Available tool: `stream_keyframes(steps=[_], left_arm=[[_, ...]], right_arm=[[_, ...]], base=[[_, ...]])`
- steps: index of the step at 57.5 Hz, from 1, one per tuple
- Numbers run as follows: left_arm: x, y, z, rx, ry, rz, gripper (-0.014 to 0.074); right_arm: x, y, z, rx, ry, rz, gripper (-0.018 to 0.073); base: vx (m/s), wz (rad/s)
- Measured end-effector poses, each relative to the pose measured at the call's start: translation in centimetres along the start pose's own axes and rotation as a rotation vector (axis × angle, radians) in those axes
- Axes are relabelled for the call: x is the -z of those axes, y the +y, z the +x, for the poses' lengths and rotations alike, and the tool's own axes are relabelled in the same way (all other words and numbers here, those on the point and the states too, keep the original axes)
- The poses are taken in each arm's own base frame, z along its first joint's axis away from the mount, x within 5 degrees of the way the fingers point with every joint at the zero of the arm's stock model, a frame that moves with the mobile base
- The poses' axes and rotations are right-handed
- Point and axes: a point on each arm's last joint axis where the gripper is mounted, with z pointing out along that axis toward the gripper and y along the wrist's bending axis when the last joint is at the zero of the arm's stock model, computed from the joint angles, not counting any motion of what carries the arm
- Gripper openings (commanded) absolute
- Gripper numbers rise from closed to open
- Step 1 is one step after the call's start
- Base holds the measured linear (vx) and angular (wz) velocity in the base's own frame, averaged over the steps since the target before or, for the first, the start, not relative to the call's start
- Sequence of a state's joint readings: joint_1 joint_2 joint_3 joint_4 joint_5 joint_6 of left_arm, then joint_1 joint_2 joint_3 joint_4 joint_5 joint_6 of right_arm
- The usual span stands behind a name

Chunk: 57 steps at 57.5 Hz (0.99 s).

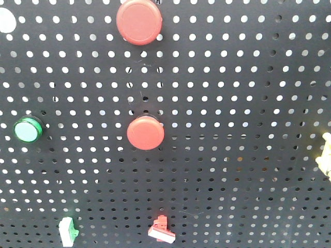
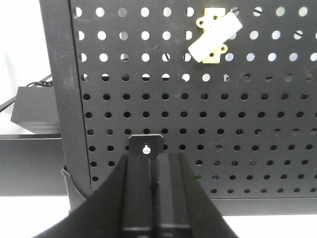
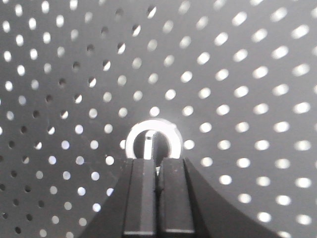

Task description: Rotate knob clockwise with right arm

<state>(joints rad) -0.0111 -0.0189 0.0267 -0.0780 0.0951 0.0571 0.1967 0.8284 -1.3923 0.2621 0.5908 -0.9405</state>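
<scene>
In the right wrist view the knob is a black dial with a white pointer line standing nearly upright, set in a silver ring on the black pegboard. My right gripper sits just below and in front of the knob. Its jaws are pressed together and only a thin slit shows between them. The lower half of the knob is hidden behind the fingertips. My left gripper is shut and empty, low in front of another part of the board. Neither gripper shows in the front view.
The front view shows two red round buttons, a green button, a small green-white switch and a red switch. In the left wrist view are a cream lever, a small black bracket with a screw and a black box.
</scene>
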Motion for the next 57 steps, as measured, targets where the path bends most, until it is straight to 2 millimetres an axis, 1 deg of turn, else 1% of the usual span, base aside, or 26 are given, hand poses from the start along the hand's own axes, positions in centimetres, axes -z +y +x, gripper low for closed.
stream_keyframes(steps=[8, 14, 25, 37, 51, 57], left_arm=[[0.0, 0.0, 0.0, 0.000, 0.000, 0.000, -0.0006], [0.0, 0.0, 0.0, 0.000, 0.000, 0.000, -0.0006], [0.0, 0.0, 0.0, 0.000, 0.000, 0.000, -0.0006], [0.0, 0.0, 0.0, 0.000, 0.000, 0.000, -0.0006], [0.0, 0.0, 0.0, 0.000, 0.000, 0.000, -0.0006], [0.0, 0.0, 0.0, 0.000, 0.000, 0.000, -0.0006]], right_arm=[[-0.2, 0.1, 0.0, -0.015, -0.007, -0.006, 0.0257], [-0.3, 0.1, -0.1, -0.026, -0.014, -0.007, 0.0298], [-1.0, 0.1, 0.1, -0.043, -0.015, -0.012, 0.0291], [-2.0, 0.3, 0.4, -0.076, -0.008, -0.035, 0.0243], [-2.4, 0.3, 0.4, -0.082, -0.012, -0.030, 0.0118], [-2.6, 0.3, 0.4, -0.093, -0.008, -0.033, 0.0051]], base=[[0.00, 0.00], [0.00, 0.00], [0.00, 0.00], [0.00, 0.00], [0.00, 0.00], [0.00, 0.00]])
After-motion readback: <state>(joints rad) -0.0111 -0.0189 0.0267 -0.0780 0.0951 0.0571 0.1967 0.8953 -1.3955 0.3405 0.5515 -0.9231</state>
